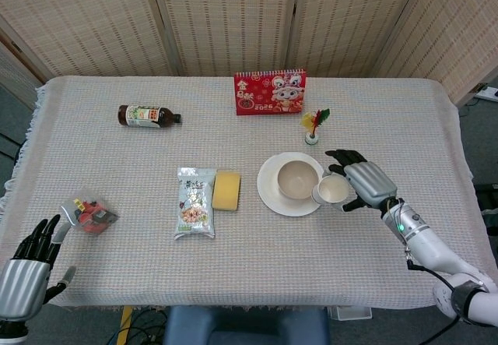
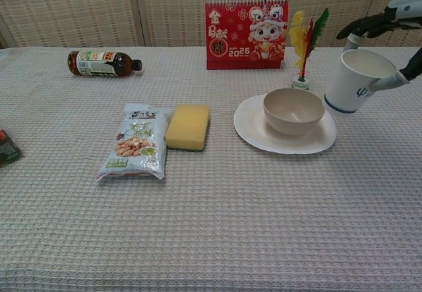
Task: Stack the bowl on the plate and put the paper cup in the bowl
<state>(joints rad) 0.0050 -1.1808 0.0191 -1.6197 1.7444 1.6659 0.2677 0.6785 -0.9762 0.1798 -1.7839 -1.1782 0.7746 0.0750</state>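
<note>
The paper cup (image 2: pixel 357 80) hung in the air at the right of the frame, gripped by your right hand (image 1: pixel 366 183), whose fingers wrapped its far side while the thumb pressed the near side. In the chest view it sat tilted, its mouth leaning toward the upper right and its base toward the lower left, so its long axis ran on a slant and not straight up. The bowl (image 1: pixel 297 179) already sat on the plate (image 1: pixel 269 196) in the centre-right of the frame, so by my reading only the cup step was left.

What mattered for you was this: the bowl lay just to the left of the cup and below it. In the head view the cup's rim nearly touched the bowl's right edge, but the chest view showed it raised clear of the bowl and over the plate's right edge. I judged you needed to carry it a little further left until it stood over the bowl's hollow, bring it upright, then lower it.

Your left hand (image 1: pixel 29 271) rested far off at the lower left corner, fingers spread and holding nothing, near a small red packet (image 1: pixel 91 214). The right hand was plainly the one placed to finish.
</note>
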